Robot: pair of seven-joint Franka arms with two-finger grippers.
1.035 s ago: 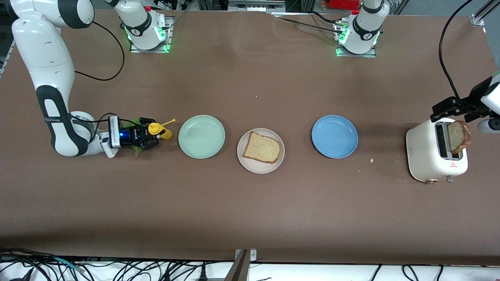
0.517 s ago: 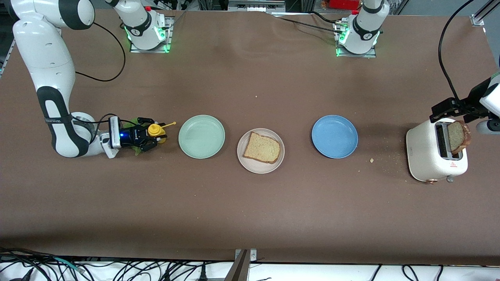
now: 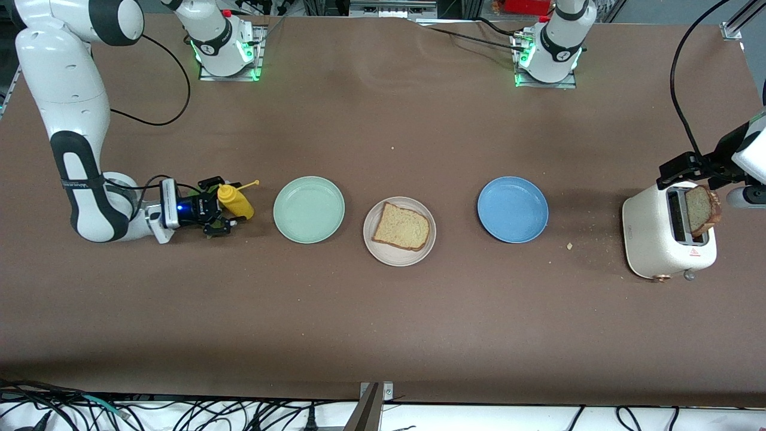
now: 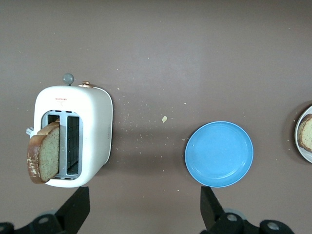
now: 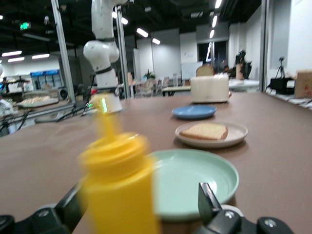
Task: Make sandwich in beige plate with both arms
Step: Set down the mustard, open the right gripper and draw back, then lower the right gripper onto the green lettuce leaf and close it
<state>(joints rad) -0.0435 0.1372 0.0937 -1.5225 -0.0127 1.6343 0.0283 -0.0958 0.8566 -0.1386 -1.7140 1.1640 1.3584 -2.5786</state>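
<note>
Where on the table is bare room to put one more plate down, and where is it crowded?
Bare: the strip between blue plate and toaster, with only crumbs, and the table nearer the camera than the plate row. Crowded: around the mustard bottle, between right gripper and mint-green plate.

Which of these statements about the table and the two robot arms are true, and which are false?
1. One bread slice lies on the beige plate. True.
2. The blue plate holds a bread slice. False: it is bare.
3. A second bread slice stands in the white toaster, at the left arm's end of the table. True.
4. The right gripper is clamped shut on the yellow squeeze bottle. False: its fingers stand open on either side of the bottle.
5. The mint-green plate lies between the yellow bottle and the beige plate. True.
6. The left gripper holds the toaster's slice. False: it hangs open above the toaster, holding nothing.
</note>
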